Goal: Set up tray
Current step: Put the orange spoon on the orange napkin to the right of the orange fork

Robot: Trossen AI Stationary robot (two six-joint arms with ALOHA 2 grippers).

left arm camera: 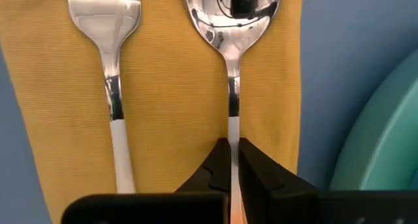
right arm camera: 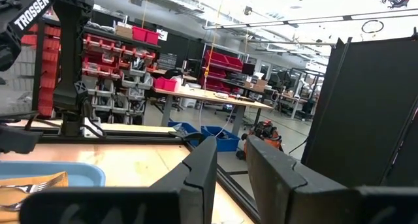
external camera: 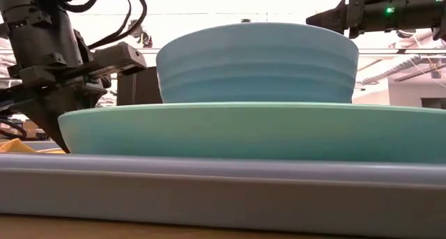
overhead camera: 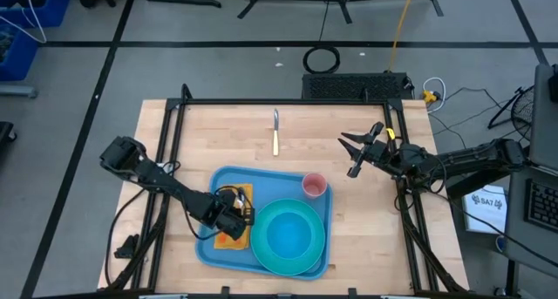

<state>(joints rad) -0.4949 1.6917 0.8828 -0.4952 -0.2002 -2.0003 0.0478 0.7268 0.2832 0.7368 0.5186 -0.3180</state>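
Closest to the low camera runs the tray's [external camera: 223, 190] rim, with a plate [external camera: 258, 131] on it and a bowl [external camera: 258, 63] stacked on the plate. From above, the tray sits at the near middle of the table [overhead camera: 366, 238], a pink cup [overhead camera: 314, 186] in its far right corner. On its left side lies a yellow napkin [left arm camera: 163, 87] carrying a fork [left arm camera: 111, 67] and a spoon [left arm camera: 232, 61]. The left gripper [left arm camera: 233, 162] is down there, fingers pinched on the spoon's handle — placing or adjusting it, by the look of things. Farther off, the right gripper [overhead camera: 357, 152] hangs over the table's right side with fingers spread and nothing in them. Beyond the tray a knife [overhead camera: 275, 132] lies alone on the wood — probably the last piece to bring over. Most of the setting looks done.
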